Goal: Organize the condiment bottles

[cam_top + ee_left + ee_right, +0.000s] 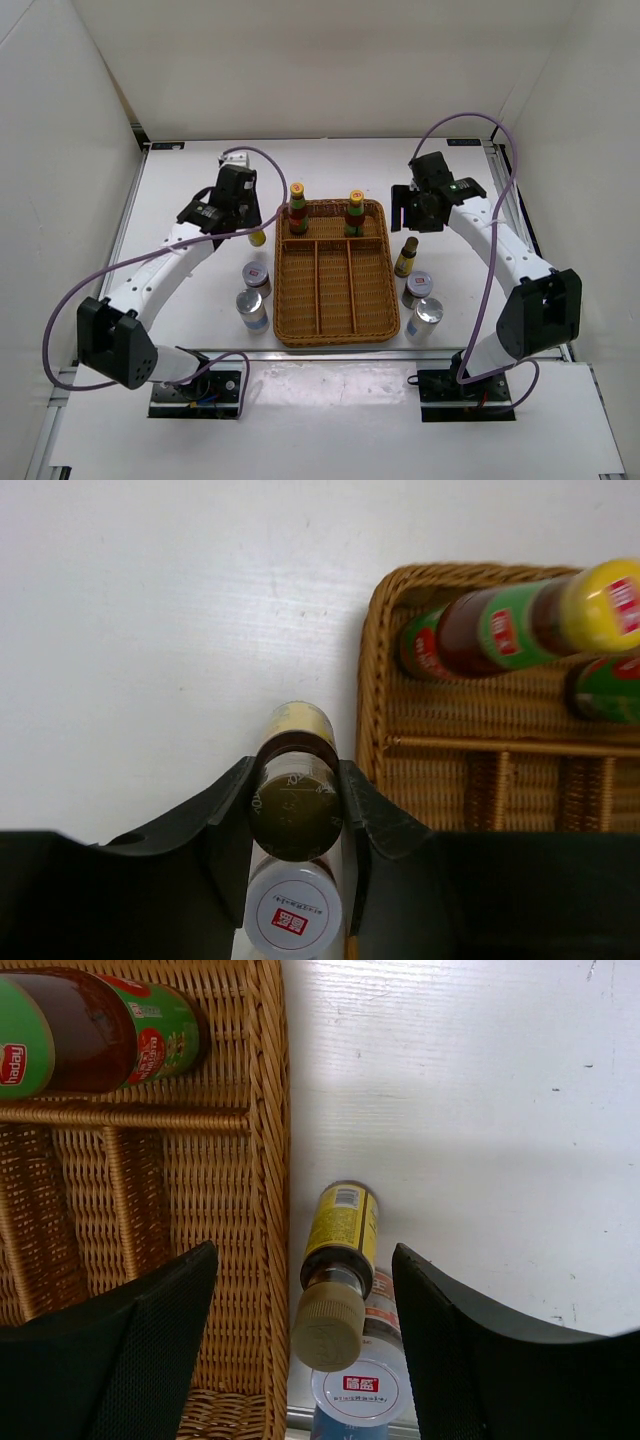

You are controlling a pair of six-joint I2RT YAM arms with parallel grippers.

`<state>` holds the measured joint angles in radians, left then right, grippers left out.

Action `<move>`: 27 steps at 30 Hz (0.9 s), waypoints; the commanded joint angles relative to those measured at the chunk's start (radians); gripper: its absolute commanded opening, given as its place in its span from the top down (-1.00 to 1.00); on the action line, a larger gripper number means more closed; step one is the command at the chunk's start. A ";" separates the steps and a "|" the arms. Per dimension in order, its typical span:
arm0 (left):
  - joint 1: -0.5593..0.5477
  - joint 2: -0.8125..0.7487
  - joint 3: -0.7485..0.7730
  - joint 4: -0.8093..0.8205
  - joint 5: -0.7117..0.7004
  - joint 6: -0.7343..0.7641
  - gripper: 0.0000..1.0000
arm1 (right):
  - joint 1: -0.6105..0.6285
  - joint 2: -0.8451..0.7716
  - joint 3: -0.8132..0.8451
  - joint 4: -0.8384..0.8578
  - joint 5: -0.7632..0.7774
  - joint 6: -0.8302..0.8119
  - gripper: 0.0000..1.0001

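Notably, left claw (297, 795) gripping brown bottle (295, 815), right claw (302, 1260) wide astride yellow-labelled bottle (340, 1225), tall bottle (100, 1030) reading "haday".

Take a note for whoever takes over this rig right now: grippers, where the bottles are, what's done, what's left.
Left gripper shut on a small brown yellow-labelled bottle left of the brown wicker tray.
Right gripper open around the other small brown bottle, right of it.
Done: two tall green-necked bottles in the tray's far compartment.
To do: both small bottles, four silver-lidded jars outside.
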<state>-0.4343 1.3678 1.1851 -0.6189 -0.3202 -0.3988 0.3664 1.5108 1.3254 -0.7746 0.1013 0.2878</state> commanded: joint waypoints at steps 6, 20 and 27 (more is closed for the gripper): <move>-0.066 -0.117 0.133 0.004 0.047 -0.003 0.79 | -0.004 -0.040 -0.023 0.012 0.015 -0.007 -0.48; -0.256 -0.015 0.091 0.036 0.035 -0.101 0.79 | -0.004 -0.067 -0.041 0.012 0.005 -0.007 -0.45; -0.325 0.079 0.053 0.056 -0.049 -0.146 0.79 | -0.004 -0.067 -0.061 0.012 0.005 -0.007 -0.45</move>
<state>-0.7334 1.4307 1.2480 -0.6125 -0.3019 -0.5076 0.3664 1.4719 1.2713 -0.7670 0.1051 0.2844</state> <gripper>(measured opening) 0.447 0.729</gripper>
